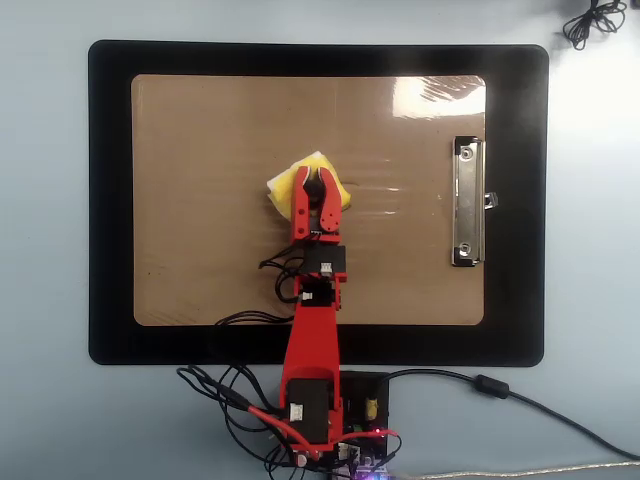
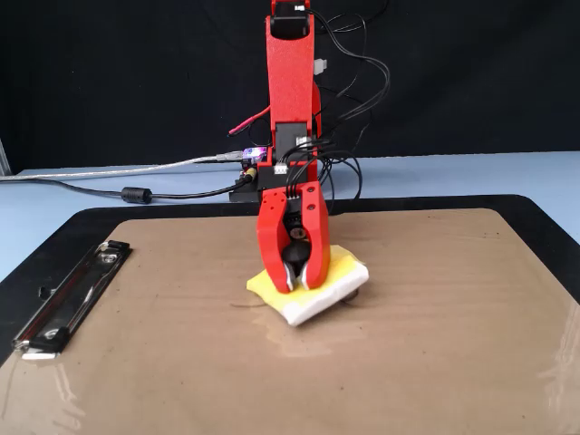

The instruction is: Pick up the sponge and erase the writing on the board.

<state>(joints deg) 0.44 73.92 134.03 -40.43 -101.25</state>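
Note:
The tan clipboard board (image 1: 200, 150) lies on a black mat and also shows in the fixed view (image 2: 453, 317). The yellow sponge (image 1: 283, 184) with its whitish face rests near the board's middle, slightly tilted in the fixed view (image 2: 337, 274). My red gripper (image 1: 314, 178) comes down on the sponge's top, with its jaws closed around the dark round thing over the sponge; it also shows in the fixed view (image 2: 294, 283). No clear writing shows, only a faint dark smudge beside the sponge (image 1: 390, 188). Any strokes under the sponge are hidden.
The silver clip (image 1: 466, 200) sits at the board's right end in the overhead view and at the left in the fixed view (image 2: 72, 294). The black mat (image 1: 110, 200) frames the board. The arm's base and cables (image 1: 240, 400) lie beyond the mat's near edge.

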